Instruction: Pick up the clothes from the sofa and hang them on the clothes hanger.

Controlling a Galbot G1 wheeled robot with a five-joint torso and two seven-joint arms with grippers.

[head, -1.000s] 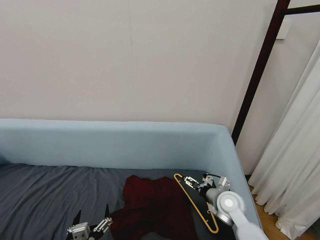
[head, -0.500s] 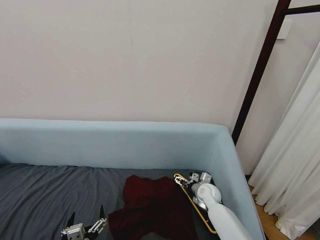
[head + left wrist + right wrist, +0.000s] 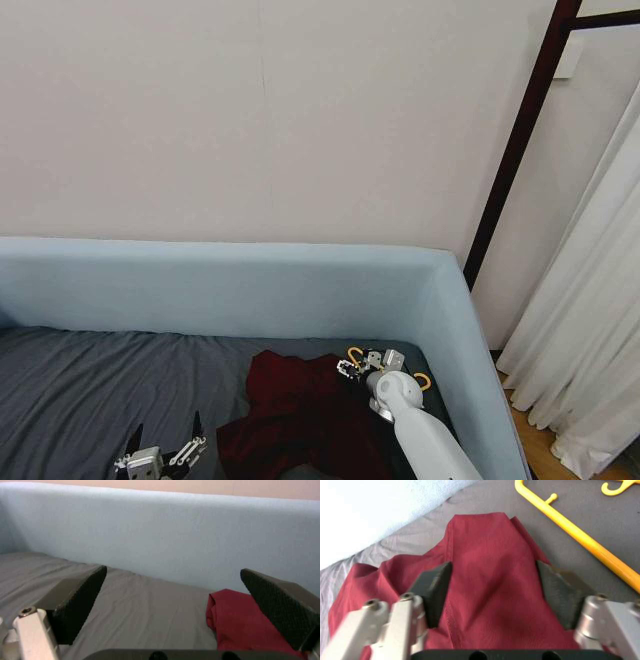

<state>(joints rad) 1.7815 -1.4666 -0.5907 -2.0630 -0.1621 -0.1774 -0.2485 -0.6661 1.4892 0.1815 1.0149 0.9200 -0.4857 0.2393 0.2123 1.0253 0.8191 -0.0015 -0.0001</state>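
Both claws are spread open. Right claw (image 3: pixel 495 592), arm stretched forward, hovers over the red garment (image 3: pixel 485 577) on the sofa (image 3: pixel 200 290), yellow hanger (image 3: pixel 580 537) just beside it; left claw (image 3: pixel 160 450) hangs low, left of the garment

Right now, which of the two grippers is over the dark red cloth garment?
The right gripper, open above the garment; the left gripper, also open, hangs over grey sheet.

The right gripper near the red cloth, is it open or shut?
Open. The pads of the right gripper stand wide apart, and the red cloth shows between them.
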